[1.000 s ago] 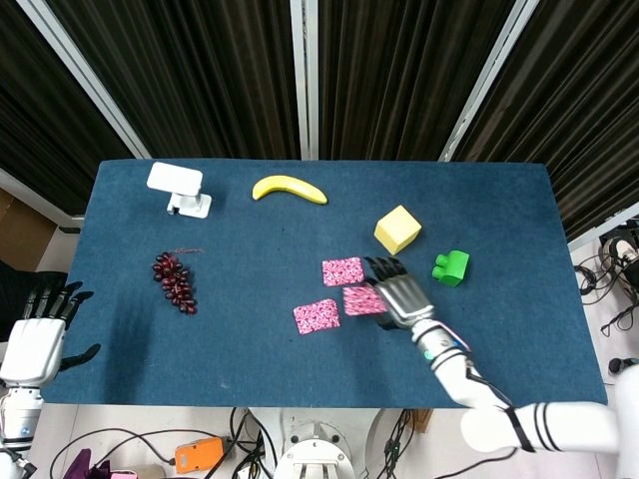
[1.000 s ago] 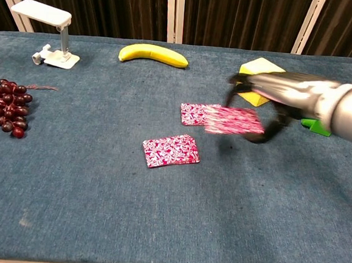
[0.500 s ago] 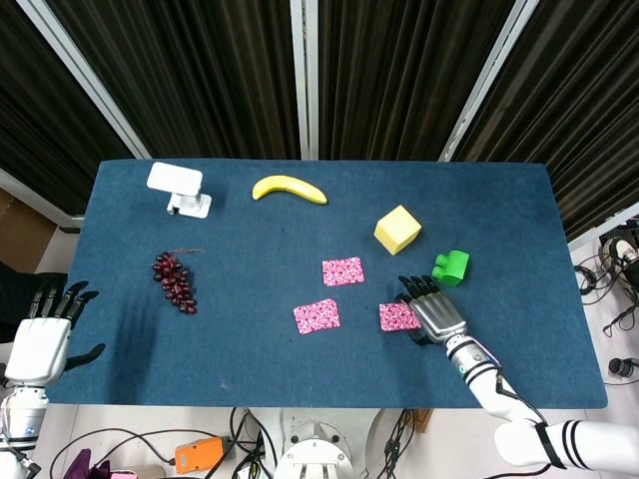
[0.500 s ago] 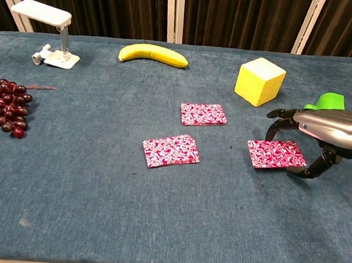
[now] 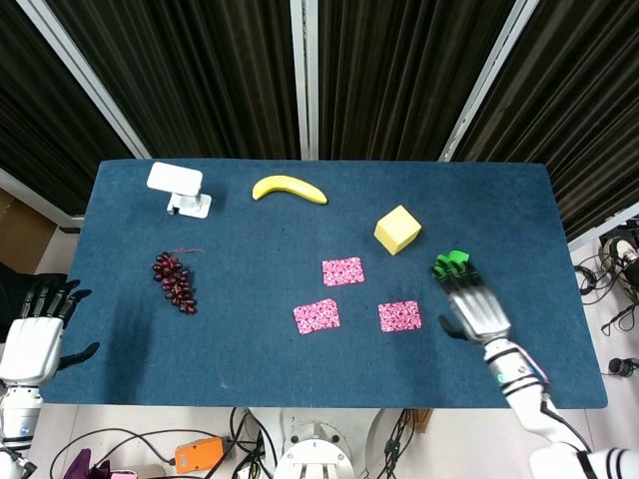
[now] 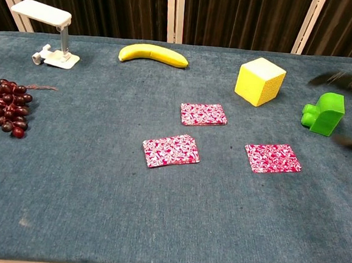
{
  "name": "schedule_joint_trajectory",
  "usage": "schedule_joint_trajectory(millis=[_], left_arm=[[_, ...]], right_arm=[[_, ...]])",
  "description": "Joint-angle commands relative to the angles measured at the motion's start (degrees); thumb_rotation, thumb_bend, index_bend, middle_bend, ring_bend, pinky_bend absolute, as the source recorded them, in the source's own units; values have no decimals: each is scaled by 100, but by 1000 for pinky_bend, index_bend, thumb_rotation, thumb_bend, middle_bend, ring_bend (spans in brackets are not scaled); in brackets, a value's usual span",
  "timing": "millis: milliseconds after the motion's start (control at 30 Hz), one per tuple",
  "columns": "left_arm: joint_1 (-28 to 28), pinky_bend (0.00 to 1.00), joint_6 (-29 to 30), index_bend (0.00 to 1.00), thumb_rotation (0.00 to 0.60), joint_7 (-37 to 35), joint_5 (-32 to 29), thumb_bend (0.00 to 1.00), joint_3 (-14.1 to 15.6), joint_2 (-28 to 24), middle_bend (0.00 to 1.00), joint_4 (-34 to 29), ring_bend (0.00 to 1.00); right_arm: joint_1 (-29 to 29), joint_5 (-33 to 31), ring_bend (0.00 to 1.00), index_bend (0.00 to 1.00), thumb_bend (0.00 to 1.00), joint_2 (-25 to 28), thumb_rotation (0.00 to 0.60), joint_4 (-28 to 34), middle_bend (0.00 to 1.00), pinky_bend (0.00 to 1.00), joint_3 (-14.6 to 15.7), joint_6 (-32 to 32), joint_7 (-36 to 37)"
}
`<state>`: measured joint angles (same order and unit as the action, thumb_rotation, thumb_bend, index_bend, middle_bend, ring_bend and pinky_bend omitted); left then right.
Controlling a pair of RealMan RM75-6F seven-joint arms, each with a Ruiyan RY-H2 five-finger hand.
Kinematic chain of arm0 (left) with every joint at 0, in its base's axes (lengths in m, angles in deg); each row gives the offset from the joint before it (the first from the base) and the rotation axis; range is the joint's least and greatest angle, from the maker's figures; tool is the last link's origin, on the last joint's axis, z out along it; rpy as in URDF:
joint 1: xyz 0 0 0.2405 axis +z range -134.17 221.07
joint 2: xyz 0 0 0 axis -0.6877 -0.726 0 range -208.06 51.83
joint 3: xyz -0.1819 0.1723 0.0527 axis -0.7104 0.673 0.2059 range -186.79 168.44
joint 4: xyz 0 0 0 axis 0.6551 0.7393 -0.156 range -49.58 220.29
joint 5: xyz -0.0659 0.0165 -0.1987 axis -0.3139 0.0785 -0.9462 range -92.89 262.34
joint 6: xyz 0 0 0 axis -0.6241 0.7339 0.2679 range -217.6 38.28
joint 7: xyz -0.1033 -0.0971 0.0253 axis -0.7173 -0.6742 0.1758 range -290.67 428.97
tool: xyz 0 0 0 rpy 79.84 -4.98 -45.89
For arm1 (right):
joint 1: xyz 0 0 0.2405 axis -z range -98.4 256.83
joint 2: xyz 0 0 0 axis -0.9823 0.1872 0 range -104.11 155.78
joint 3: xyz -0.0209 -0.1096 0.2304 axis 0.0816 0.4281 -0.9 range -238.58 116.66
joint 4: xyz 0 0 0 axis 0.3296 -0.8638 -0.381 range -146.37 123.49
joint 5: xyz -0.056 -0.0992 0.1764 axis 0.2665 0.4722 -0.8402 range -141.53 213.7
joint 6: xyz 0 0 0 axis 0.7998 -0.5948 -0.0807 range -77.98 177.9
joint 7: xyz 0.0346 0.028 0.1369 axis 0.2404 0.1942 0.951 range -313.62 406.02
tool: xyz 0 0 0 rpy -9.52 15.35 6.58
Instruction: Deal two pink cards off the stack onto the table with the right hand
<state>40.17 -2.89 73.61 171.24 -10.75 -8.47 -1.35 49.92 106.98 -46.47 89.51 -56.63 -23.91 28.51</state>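
A: Nearest items?
B: Left hand (image 5: 35, 334), fingers spread, holding nothing, idle off the table (image 5: 250, 379) edge. Right hand (image 5: 477, 311), fingers apart and empty, blurred, near the green block (image 6: 324, 112).
A: Cards?
B: Two dealt cards, left card (image 6: 171, 150) and right card (image 6: 272, 158), flat and well apart so each reads singly; the stack (image 6: 203, 114) lies beyond.
A: Change?
B: Half a second ago the right hand hung over the right card; now it has withdrawn.
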Motion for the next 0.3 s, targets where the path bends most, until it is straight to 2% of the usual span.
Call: schedule_joint_trajectory(millis=[33, 167, 300], left_arm=[[5, 1, 11, 210, 600, -14, -9, 67, -9, 4, 123, 15, 17], [16, 1, 71, 210, 600, -47, -14, 67, -40, 13, 122, 43, 17], [40, 1, 103, 210, 600, -76, -67, 67, -69, 12, 123, 58, 17]], right_arm=[[790, 621, 0, 118, 543, 613, 600, 208, 55, 0, -43, -1139, 740], [1308, 918, 0, 118, 542, 1002, 600, 229, 55, 0, 26, -1678, 1477], [1647, 1162, 0, 118, 542, 1171, 600, 156, 55, 0, 87, -1947, 1871]])
